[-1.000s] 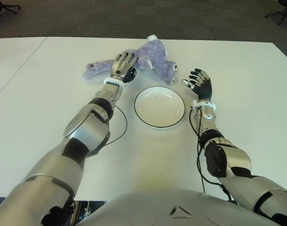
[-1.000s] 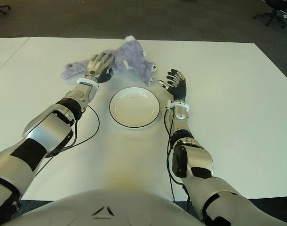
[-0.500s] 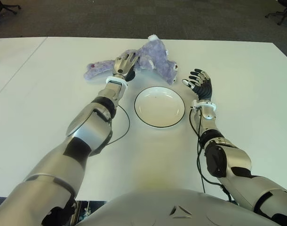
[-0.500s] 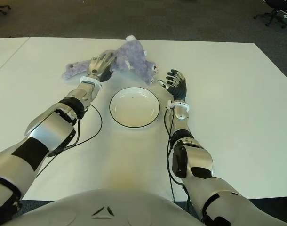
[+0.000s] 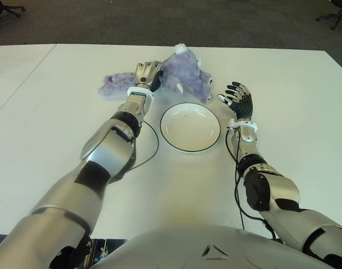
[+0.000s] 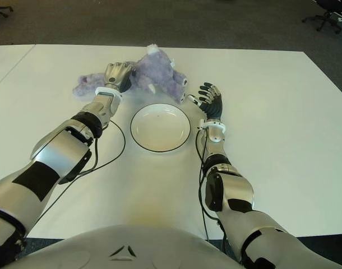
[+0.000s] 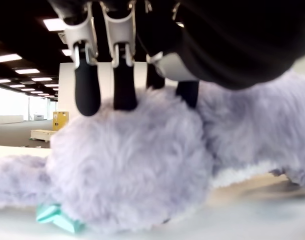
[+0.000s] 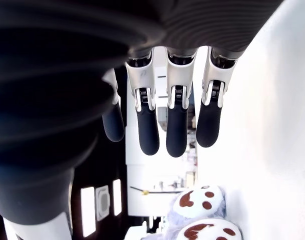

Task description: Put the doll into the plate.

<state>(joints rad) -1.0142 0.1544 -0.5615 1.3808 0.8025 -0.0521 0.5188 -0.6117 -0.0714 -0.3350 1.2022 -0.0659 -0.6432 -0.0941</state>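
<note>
The doll (image 5: 179, 78) is lying on the table (image 5: 283, 78) behind the plate (image 5: 190, 127). My left hand (image 5: 147, 74) is sitting on the doll's middle; my right hand (image 5: 238, 98) is showing right of the plate.

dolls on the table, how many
1. The purple plush doll lies on the white table just beyond the empty plate, with the left hand curled onto it. The right hand shows open right of the plate.

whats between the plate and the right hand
Nothing: in the eye views only a bare strip of white table separates the plate from the right hand. The doll lies beyond the plate, with the left hand on it.
</note>
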